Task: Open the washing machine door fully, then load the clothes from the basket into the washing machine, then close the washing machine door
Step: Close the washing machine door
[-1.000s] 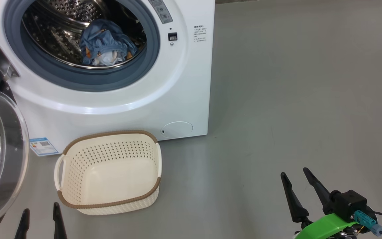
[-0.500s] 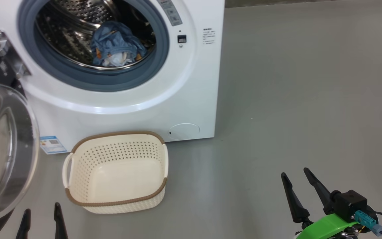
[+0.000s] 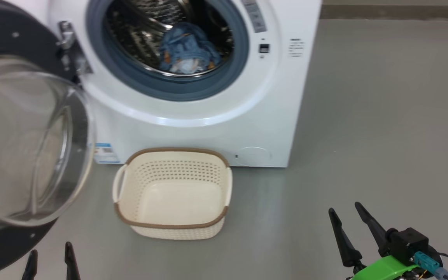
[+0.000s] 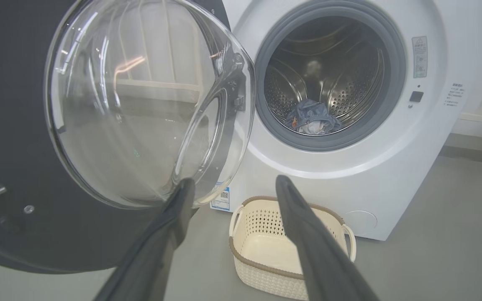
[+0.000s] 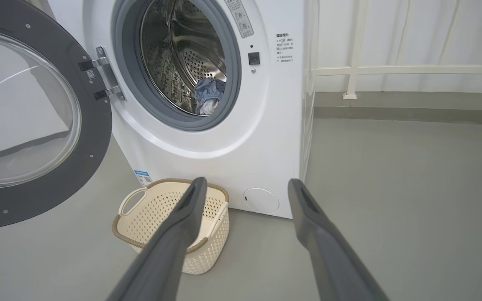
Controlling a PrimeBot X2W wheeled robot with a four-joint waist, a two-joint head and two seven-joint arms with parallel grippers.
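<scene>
- You had the washing machine (image 3: 193, 124) at the far left of the grey floor (image 3: 364, 116), its round opening facing you.
- The washing machine door (image 3: 25, 144) hung wide open on its left-hand hinge, with the glass bowl bulging toward the near right.
- The clothes (image 3: 187, 50) lay bunched low in the steel drum (image 3: 138, 23), blue with a pale patch.
- The basket (image 3: 177, 151) stood upright on the floor just in front of the machine. Its mouth was up, its long axis ran left to right, and its cream bottom was bare.
- Your left claw (image 3: 50, 249) was at the near left by the door's lower edge, fingers spread and pointing far, gripping nothing.
- Your right claw (image 3: 344, 207) was at the near right, well apart from the basket, fingers spread and pinching nothing.
</scene>
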